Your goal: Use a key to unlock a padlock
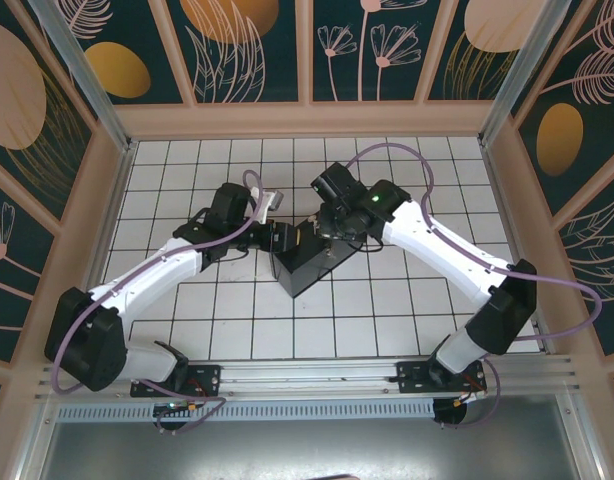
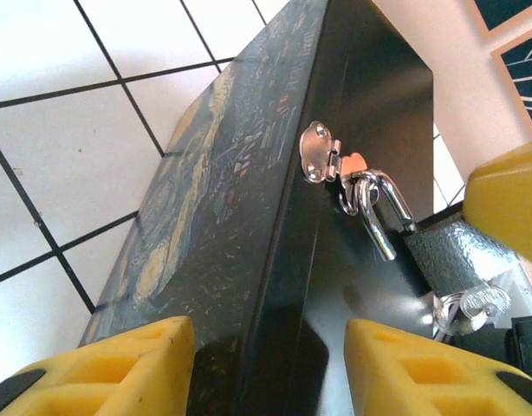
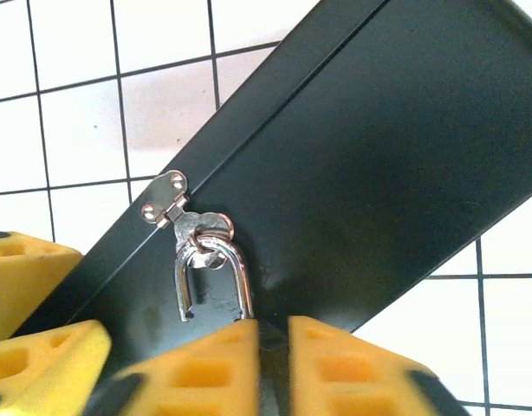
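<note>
The dark box point(image 1: 309, 262) with the painted lid sits mid-worktop point(image 1: 237, 325), turned at an angle to the tile lines; both arms reach in and meet over it. The left tool point(image 2: 266, 347) stands at a medium width with the box's end between its yellow fingers point(image 2: 119, 368), one on the painted lid side and one on the black front; it does not grip the box. The padlock point(image 2: 444, 256) hangs from the silver hasp point(image 3: 166, 198) on the front face, its shackle point(image 3: 214, 277) threaded through the staple. The right tool point(image 3: 273, 334) is drawn nearly closed just under the shackle, right at the lock body; what it pinches I cannot tell. A small silvery piece below the body is probably the key point(image 2: 470, 305), touching the lock's underside.
</note>
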Motion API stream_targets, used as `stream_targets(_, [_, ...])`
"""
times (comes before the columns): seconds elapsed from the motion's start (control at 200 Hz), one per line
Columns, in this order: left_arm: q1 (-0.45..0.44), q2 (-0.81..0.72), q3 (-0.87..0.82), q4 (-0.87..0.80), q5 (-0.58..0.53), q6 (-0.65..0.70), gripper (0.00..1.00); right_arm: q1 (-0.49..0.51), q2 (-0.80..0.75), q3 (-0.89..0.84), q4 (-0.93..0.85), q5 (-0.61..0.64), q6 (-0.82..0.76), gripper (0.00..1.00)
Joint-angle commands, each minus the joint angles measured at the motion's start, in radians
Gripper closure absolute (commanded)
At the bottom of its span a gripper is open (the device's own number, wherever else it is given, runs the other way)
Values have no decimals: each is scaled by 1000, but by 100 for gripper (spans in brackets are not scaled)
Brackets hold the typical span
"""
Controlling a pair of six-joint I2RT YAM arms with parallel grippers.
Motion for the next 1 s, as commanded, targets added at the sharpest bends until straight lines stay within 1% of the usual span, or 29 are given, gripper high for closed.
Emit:
stream_targets(0.0, [-8, 17, 63, 2, 1, -3, 51, 2, 41, 28, -8, 8, 20, 94])
stream_targets(0.045, [-8, 17, 68, 0, -1, -1, 51, 2, 41, 28, 5, -13, 8, 89])
stream_targets(0.09, [-8, 15, 68, 1, -3, -3, 50, 3, 40, 33, 2, 3, 2, 80])
stream_targets(0.215, [-7, 13, 68, -7, -15, 0, 50, -10, 19, 20, -6, 20, -33, 68])
stream_targets(0.37, [-8, 5, 76, -24, -34, 13, 50, -10, 22, 42, -70, 56, -72, 64])
stream_targets(0.46, [-8, 7, 76, -28, -34, 15, 50, -10, 26, 60, -89, 70, -88, 64])
stream_targets(0.581, [-8, 2, 70, -36, -44, 17, 50, 25, 60, 95, -128, 79, -110, 62])
stream_targets(0.681, [-8, -2, 65, -38, -50, 17, 50, 39, 86, 95, -138, 75, -120, 59])
stream_targets(0.996, [-8, -14, 51, -35, -44, 19, 50, 32, 100, 70, -151, 80, -133, 56])
